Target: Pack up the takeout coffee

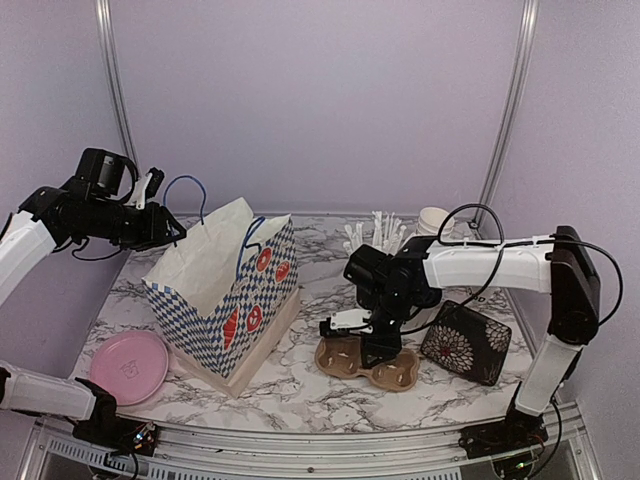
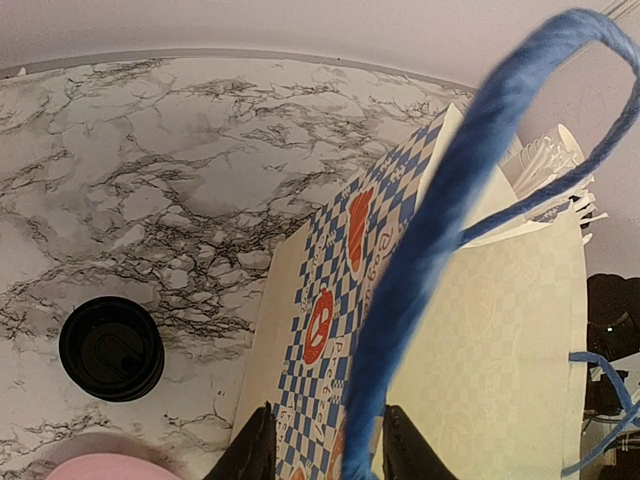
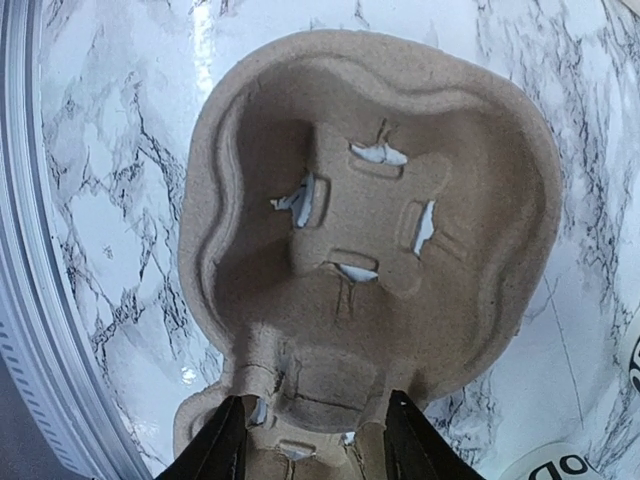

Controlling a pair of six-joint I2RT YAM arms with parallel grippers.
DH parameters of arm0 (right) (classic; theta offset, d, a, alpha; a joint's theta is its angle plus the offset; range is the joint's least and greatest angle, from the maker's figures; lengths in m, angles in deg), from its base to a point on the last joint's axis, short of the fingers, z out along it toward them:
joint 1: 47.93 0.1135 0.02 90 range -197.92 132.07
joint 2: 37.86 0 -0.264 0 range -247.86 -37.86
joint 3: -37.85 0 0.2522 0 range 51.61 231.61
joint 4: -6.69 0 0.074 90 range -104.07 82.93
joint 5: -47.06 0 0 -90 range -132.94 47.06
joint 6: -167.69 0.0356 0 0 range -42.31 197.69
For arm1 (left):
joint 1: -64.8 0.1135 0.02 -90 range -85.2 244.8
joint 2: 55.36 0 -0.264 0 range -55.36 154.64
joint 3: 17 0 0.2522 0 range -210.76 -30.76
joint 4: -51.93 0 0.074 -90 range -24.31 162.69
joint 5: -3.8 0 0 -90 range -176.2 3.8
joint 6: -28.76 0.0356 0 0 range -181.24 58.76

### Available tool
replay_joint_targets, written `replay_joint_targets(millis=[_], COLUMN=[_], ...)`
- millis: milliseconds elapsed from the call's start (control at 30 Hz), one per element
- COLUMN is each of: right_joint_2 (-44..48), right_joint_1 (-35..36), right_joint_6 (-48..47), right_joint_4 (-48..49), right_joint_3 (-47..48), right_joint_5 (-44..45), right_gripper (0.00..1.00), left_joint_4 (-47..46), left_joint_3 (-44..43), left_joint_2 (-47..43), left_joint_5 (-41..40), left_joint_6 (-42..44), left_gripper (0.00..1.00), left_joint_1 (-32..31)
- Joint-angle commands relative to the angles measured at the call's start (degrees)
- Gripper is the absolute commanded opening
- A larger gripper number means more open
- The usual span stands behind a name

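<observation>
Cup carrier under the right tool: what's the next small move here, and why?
Probably close the right tool on the cup carrier's narrow middle. It lies flat on the table with its wells empty, and a white cup stands at the back, not yet loaded.

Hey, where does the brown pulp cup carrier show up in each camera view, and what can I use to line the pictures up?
Top external: the cup carrier lies low in the picture, just right of centre.
Left wrist: not in it.
Right wrist: the cup carrier fills the middle of the picture, seen from above.
Shared landmark: the marbled tabletop, visible in all three views.
</observation>
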Motion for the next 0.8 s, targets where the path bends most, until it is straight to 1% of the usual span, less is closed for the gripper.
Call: replay_joint_targets(millis=[0,133,400,633,767], right_joint_2=[-1.6,-2.4,-2.3,-2.0,-2.0], right_joint_1=[-0.2,-0.2,0.3,1.0,1.5], right_joint_6=[2.1,2.6,2.5,2.8,2.7], right_joint_4=[1.6,2.4,3.9,4.3,4.0], right_joint_3=[0.2,0.0,-1.3,-2.0,-1.7], right_joint_5=[-1.8,-0.4,4.5,4.3,4.3], right_gripper=[0.46,0.45,0.40,0.40,0.36], left_joint_4=[-1.2,-1.2,-1.2,-1.3,-1.3], left_joint_3=[0.2,0.1,-0.1,-0.1,-0.1], left_joint_2=[-0.1,-0.1,-0.3,-0.3,-0.2], left_joint_5=[0.7,0.7,0.6,0.6,0.7], left_joint_6=[-0.4,-0.3,-0.1,0.1,0.1], left_gripper=[0.38,0.38,0.38,0.38,0.38], left_joint_1=[0.2,0.2,0.2,0.2,0.2])
